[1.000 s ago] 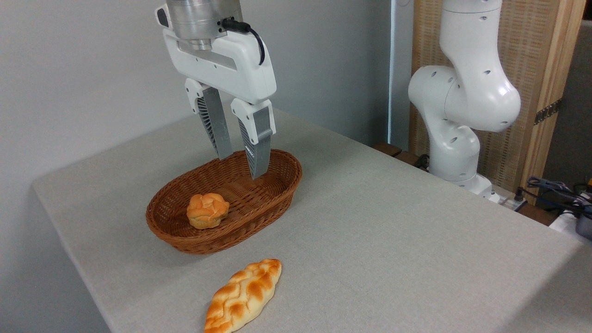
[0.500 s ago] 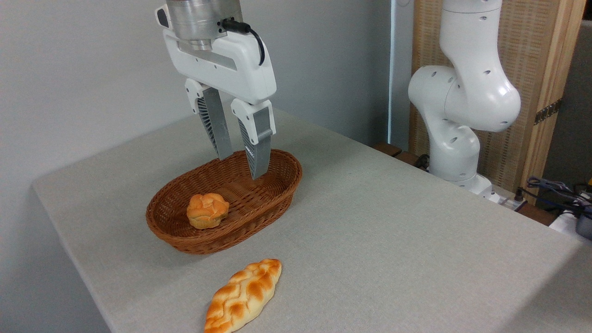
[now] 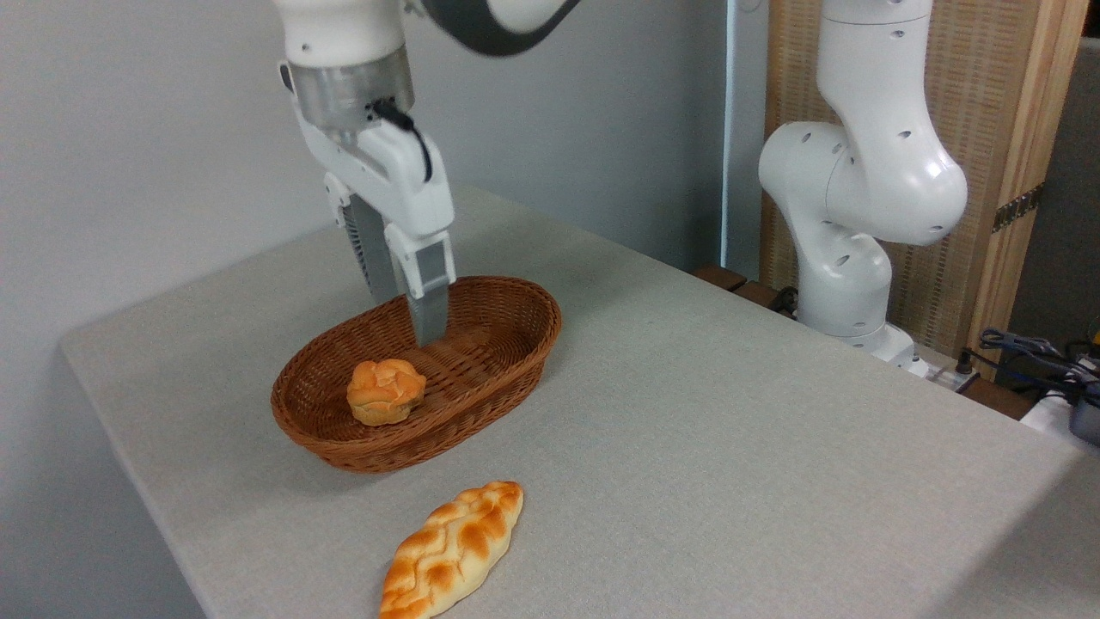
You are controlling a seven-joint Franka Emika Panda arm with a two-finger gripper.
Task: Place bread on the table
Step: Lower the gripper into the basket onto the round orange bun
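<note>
The small round golden-orange bun with a lumpy, knotted top (image 3: 386, 391) is sitting inside the brown oval wicker basket (image 3: 507, 357), towards its near-left end, and it is touching the woven floor, not the table. The basket is standing on the large light grey tabletop (image 3: 730, 447), nearer to the far-left corner. A long braided loaf (image 3: 453, 550) is lying on the table by its near edge, apart from the basket.

The white two-finger gripper (image 3: 402, 309) is hanging above the middle of the basket, behind the bun and not touching it. One finger is hiding part of the other, but the fingers are fully open; nothing is held between them.

The bun is looking light, and probably a little soft or springy, with a rather smooth glazed crust. I think the best place to take it is across its middle, below the lumpy top, with gentle pressure, because the knots may be letting the fingers slide. The basket wall beside the bun is leaving little room for a finger.
</note>
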